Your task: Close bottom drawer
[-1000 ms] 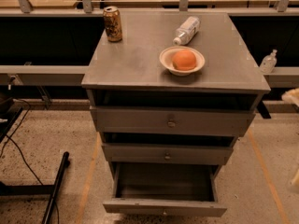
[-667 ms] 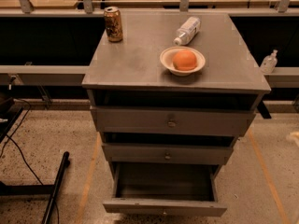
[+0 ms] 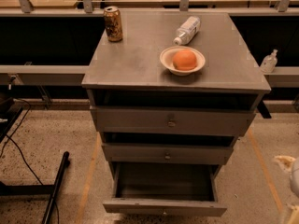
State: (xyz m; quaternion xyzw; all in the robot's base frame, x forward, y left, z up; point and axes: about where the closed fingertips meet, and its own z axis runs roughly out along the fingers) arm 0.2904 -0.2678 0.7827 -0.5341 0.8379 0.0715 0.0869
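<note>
Grey metal bottom drawer (image 3: 164, 206) sits at the foot of the cabinet (image 3: 140, 64), pulled well out toward the viewer, inside floor in plain sight, front panel low near the picture's lower edge. Tiny knob on that panel is barely visible. Middle drawer (image 3: 166, 153) right above it, out only a little, dark gap over its front. Top drawer (image 3: 171, 121) has the tallest front with a centre knob, also slightly proud, and a dark slot between it and the tabletop. On the tabletop: brown drink can (image 3: 113, 24) upright at the far left corner; clear plastic bottle (image 3: 187, 30) lying on its side near the far edge, right of centre, cap pointing to the front; pale bowl (image 3: 182, 60) near the front edge, right of centre, with an orange (image 3: 184, 59) in it. Gripper (image 3: 288, 171) only partly in view at the right border, low, well apart from the drawer and touching nothing; it is wide open. Small pump bottle (image 3: 268, 61) stands on the ledge beyond the table's right edge. Black cable (image 3: 18, 153) and a dark bar (image 3: 56, 185) lie on the speckled floor to the left.
</note>
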